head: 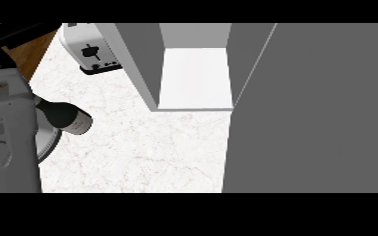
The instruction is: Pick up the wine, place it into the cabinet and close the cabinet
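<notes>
The wine bottle is dark with a white label and sits at the left of the speckled white counter, tilted. Its upper end is hidden behind my left forearm. A grey round plate shows just under the bottle. The forearm runs up the left edge, and no hand shows at its end. The grey cabinet stands open at the back, with a bare white shelf inside. Its open door fills the right side. My right arm and hand are out of view.
A silver toaster stands at the back left, just left of the cabinet's side wall. Brown floor shows past the counter's left edge. The counter runs between the bottle and the cabinet opening.
</notes>
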